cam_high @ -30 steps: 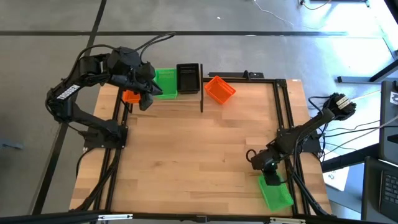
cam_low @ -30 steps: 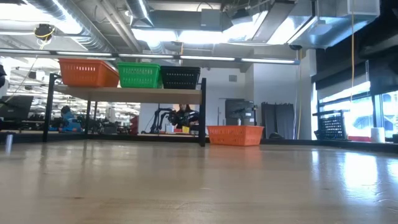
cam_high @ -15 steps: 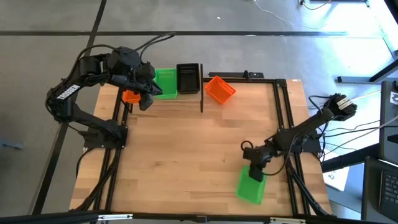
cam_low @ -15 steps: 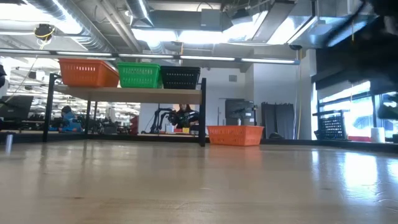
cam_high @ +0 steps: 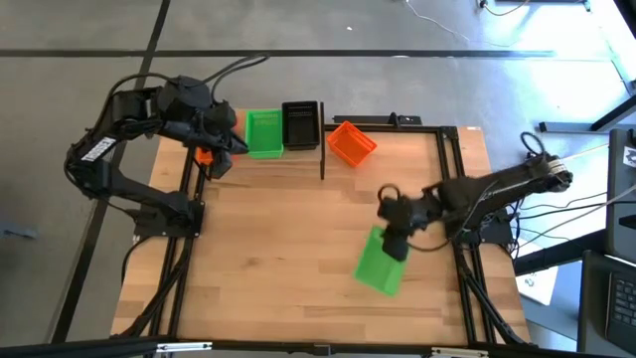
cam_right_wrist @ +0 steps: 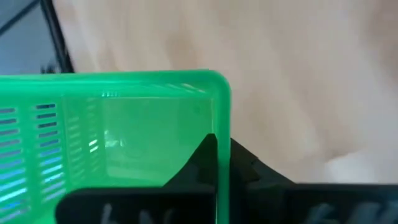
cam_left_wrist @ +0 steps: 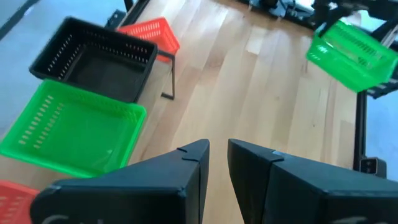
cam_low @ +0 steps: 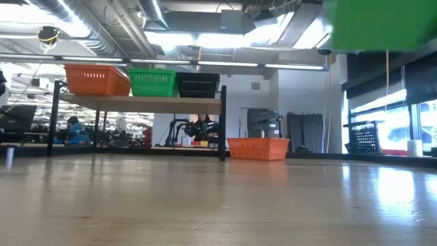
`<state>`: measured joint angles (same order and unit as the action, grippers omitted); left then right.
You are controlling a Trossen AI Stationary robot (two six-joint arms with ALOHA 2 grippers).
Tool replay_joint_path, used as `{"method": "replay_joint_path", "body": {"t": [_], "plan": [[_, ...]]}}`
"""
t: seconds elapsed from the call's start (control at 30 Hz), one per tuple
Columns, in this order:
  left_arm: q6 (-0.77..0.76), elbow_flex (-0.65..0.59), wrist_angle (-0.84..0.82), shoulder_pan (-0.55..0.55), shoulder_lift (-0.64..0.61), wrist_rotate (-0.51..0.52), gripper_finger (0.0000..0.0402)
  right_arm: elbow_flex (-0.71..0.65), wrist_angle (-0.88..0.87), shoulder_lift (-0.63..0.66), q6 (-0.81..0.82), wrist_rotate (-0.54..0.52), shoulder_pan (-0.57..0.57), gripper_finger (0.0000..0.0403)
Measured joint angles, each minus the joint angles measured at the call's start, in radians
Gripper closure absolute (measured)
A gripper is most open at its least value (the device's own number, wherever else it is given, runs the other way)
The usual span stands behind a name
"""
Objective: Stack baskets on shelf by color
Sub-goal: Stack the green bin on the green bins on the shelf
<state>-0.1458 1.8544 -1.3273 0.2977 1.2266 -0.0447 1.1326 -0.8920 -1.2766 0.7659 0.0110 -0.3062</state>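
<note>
Right gripper (cam_high: 395, 239) is clamped on the rim of a green basket (cam_high: 379, 262), carrying it above the table (cam_high: 298, 249), right of centre. Right wrist view: one basket wall (cam_right_wrist: 219, 155) is pinched between the fingers (cam_right_wrist: 202, 162). Low view: the held basket (cam_low: 379, 24) shows as a green block at the top right, well clear of the tabletop.

Left gripper (cam_high: 221, 149) hovers over the shelf (cam_low: 140, 102) at the far left corner of the table, nothing in it. Left wrist view: fingers (cam_left_wrist: 186, 168) parted by a narrow gap, empty.

Shelf load, left to right in the low view: orange basket (cam_low: 97, 80), green shelf basket (cam_low: 153, 83), black basket (cam_low: 198, 85), in a row on the plank. In the high view the orange one (cam_high: 206, 154) is mostly hidden under the left arm; the green one (cam_high: 263, 132) and black one (cam_high: 300, 124) are touching side by side.

Loose orange basket (cam_high: 351, 143) sits on the table just right of the shelf's end upright (cam_high: 322, 149), turned at an angle.
</note>
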Motion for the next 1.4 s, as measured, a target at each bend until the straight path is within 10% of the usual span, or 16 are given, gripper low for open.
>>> {"method": "replay_joint_path", "body": {"t": [0.33,0.8,1.03,1.4], "plan": [[0.000,0.001,-0.009,0.000,-0.032,0.006,0.0351,0.318,-0.075,-0.047,-0.408,-0.176,0.267,0.0403],[-0.002,0.001,-0.013,0.000,-0.040,0.067,0.0351,0.952,-0.018,-0.429,-1.095,-0.227,0.568,0.0403],[-0.008,0.001,-0.012,0.000,-0.058,0.096,0.0351,1.225,0.044,-0.618,-1.193,-0.043,0.659,0.0403],[-0.008,0.000,-0.005,0.000,-0.086,0.141,0.0351,1.188,0.333,-0.770,-1.269,0.154,0.721,0.0403]]}}
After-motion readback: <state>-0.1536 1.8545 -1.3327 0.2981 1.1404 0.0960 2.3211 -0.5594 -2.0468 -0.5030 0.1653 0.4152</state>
